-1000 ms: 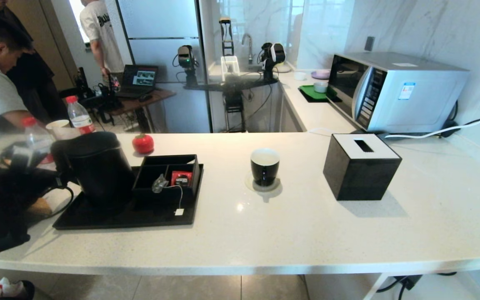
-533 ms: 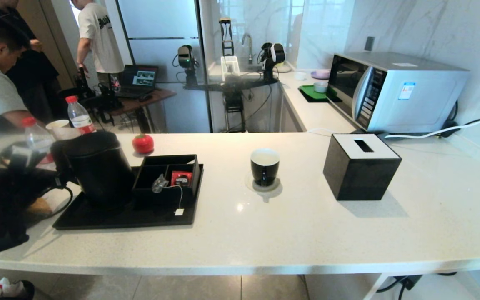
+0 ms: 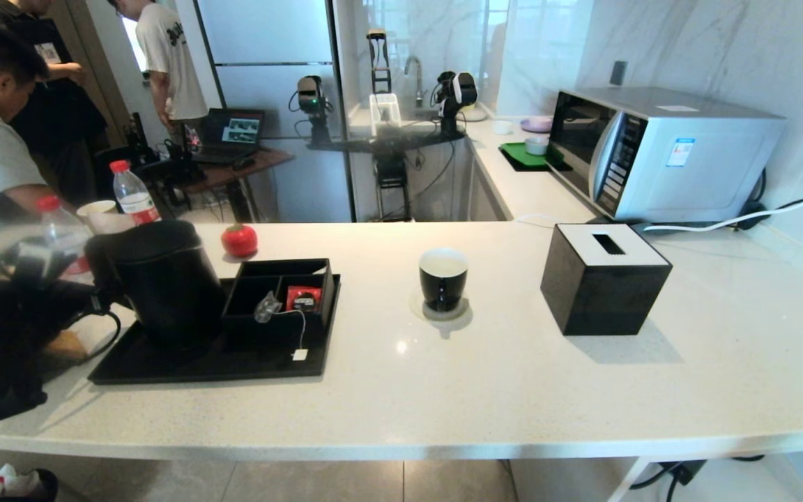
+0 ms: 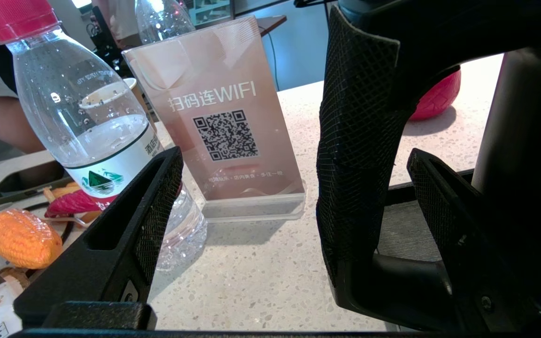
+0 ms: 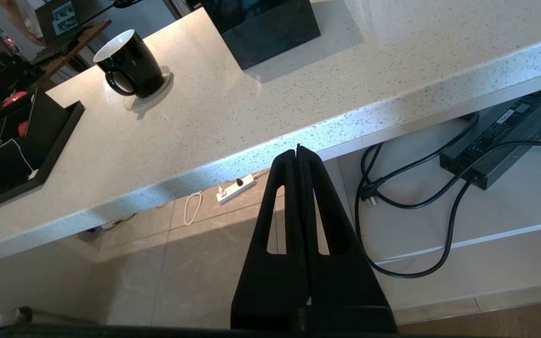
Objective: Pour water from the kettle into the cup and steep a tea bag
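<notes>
The black kettle [image 3: 164,279] stands on a black tray [image 3: 192,368] at the counter's left. My left gripper [image 4: 294,157] is open around the kettle's loop handle [image 4: 359,141]. The handle stands between the fingers [image 4: 158,202] without being squeezed, closer to the one by the kettle body [image 4: 519,141]. The tea bag [image 3: 267,307] hangs over the edge of a black organizer box [image 3: 283,275], its tag [image 3: 299,354] lying on the tray. The black cup [image 3: 443,279] [image 5: 132,63] sits on a coaster mid-counter. My right gripper [image 5: 298,152] is shut and empty, out past the counter's front edge.
A black tissue box [image 3: 603,277] stands right of the cup, with a microwave [image 3: 659,150] behind it. Beside the kettle handle are a red-capped bottle [image 4: 87,117] and a WIFI sign [image 4: 219,117]. A red sachet [image 3: 302,298] lies in the organizer. People stand at the back left.
The people at the back left have shifted a little. Both arms, the kettle, the cup and the tea bag stay where they were.
</notes>
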{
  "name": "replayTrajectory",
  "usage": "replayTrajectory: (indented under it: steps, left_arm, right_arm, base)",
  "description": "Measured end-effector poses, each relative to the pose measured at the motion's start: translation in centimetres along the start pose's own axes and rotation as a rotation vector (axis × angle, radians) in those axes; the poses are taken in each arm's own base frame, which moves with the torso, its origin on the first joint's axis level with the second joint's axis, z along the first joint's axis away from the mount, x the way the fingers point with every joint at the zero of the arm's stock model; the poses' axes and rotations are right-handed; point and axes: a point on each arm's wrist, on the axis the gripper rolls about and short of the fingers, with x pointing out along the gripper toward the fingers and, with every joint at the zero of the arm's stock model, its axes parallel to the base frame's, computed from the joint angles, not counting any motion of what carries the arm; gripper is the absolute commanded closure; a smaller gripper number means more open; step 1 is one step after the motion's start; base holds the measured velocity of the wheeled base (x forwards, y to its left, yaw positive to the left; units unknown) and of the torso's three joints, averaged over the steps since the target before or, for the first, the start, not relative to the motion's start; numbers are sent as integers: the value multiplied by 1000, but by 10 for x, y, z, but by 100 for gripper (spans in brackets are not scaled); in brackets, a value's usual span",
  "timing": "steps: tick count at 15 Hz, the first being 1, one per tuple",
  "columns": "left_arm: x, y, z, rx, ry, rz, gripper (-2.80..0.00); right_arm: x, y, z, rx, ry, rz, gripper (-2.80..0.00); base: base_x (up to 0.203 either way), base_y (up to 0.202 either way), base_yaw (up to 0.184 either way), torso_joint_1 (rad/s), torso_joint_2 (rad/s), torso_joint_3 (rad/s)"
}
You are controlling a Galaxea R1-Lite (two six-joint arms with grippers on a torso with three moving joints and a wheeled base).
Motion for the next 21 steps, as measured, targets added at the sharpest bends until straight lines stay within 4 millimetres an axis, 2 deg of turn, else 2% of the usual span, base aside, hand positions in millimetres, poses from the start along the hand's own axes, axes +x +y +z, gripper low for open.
replayTrajectory:
  steps: [2,5,7,21]
  left_arm:
    - [0,0,0,-1,0,0,-280]
    - [1,1,1,-2,-5,2,-280]
    - [1,1,1,-3,-6,2,-280]
    - [0,14,6,18,-42,-42,-280]
  right_arm:
    - [0,0,0,-54,1,0,0]
    - [0,0,0,-388,2,2,0]
    - [0,0,0,-483,1,1,0]
    - [0,0,0,-488,1,0,0]
  base:
    - [0,0,0,0,0,0]
    - [0,0,0,0,0,0]
    - [0,0,0,0,0,0]
    - [0,0,0,0,0,0]
